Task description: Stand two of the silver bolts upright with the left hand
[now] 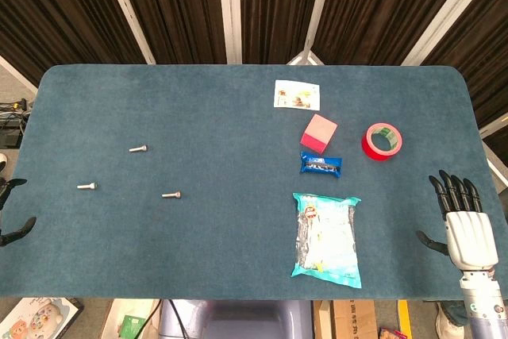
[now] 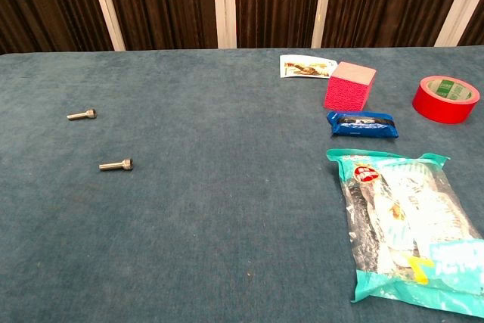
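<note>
Room: dark brown pleated curtains [image 1: 175, 5] with white posts behind.
Surface: dark teal felt-covered surface [image 1: 222, 244], carrying everything.
Right robot hand [image 1: 464, 224]: at the near right edge, fingers apart, holding nothing.
Left robot hand [image 1: 12, 212]: only dark fingertips at the left edge; I cannot tell its state.
Three small silver metal bolts [image 1: 171, 194] [image 1: 138, 148] [image 1: 86, 186]: all lying flat on the left side, well apart.
Progress: nothing done yet; two bolts remain to be stood upright.
</note>
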You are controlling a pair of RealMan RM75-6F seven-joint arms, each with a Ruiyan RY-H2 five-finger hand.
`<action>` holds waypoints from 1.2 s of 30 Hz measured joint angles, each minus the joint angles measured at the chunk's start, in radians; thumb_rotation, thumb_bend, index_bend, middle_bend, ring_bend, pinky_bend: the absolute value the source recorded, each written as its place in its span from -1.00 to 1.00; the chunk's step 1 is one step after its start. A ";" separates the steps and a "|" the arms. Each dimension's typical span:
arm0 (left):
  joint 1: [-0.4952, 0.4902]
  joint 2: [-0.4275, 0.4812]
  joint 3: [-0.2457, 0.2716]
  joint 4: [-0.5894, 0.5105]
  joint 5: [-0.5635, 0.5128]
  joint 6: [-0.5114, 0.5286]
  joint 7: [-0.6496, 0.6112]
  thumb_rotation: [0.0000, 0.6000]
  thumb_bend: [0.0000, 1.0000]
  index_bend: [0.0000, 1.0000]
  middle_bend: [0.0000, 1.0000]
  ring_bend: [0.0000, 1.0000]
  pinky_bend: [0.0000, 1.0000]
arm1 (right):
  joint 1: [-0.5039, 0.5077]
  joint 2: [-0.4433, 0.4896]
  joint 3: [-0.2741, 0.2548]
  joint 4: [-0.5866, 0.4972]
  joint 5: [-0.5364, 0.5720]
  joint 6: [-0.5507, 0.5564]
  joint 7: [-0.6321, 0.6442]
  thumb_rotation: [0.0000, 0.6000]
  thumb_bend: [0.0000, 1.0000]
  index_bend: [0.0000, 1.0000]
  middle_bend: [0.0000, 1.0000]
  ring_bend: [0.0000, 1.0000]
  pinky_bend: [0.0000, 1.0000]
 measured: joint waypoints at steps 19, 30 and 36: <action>0.001 0.009 -0.013 0.012 -0.014 -0.006 -0.034 1.00 -0.31 -0.47 -1.00 -1.00 -1.00 | 0.010 -0.006 -0.005 -0.017 0.033 -0.048 -0.014 1.00 -1.00 -0.84 -0.96 -1.00 -1.00; 0.005 0.007 -0.005 0.008 -0.008 -0.005 -0.013 1.00 -0.31 -0.47 -1.00 -1.00 -1.00 | 0.003 0.004 0.001 -0.027 0.049 -0.040 -0.013 1.00 -1.00 -0.84 -0.96 -1.00 -1.00; -0.001 0.001 0.000 0.020 -0.010 -0.019 0.020 1.00 -0.31 -0.46 -1.00 -1.00 -1.00 | 0.004 -0.002 0.004 -0.028 0.062 -0.048 -0.022 1.00 -1.00 -0.84 -0.96 -1.00 -1.00</action>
